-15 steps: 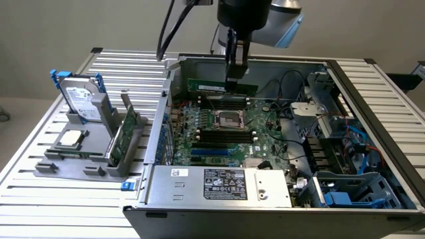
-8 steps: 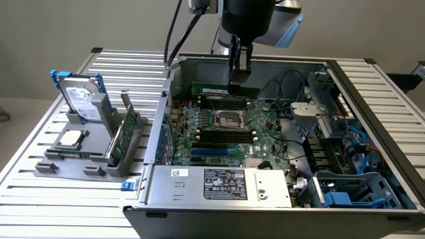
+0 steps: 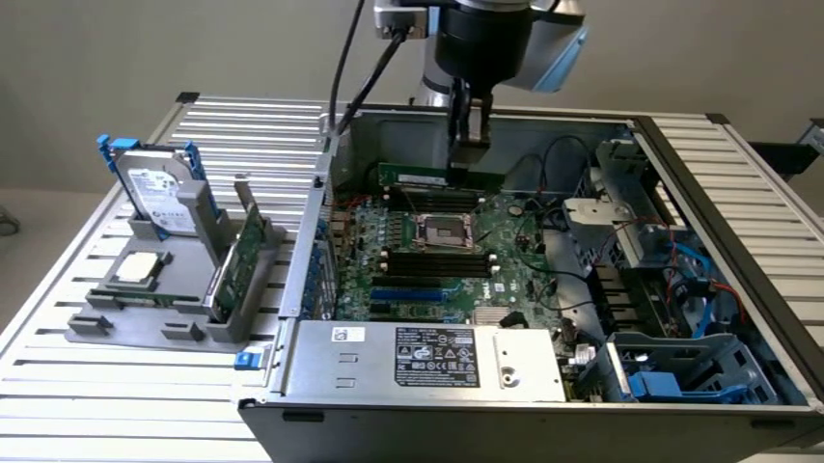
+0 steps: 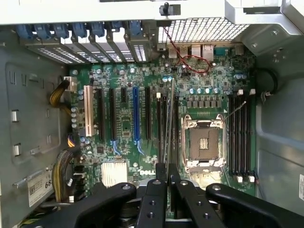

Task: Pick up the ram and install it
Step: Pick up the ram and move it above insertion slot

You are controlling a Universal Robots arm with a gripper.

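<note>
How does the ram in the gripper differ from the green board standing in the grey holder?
The ram is clamped in the gripper inside the case, over the motherboard; the green board stands free in the grey holder, outside it. The ram looks narrow; the green board looks broader. Both are green and stand on edge.

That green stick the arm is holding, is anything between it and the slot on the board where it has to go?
Nothing visible stands in the way. The gripper is shut on the ram, holding it lengthwise over the black memory slots beside the processor socket. Those slots look empty, and no cable crosses them.
</note>
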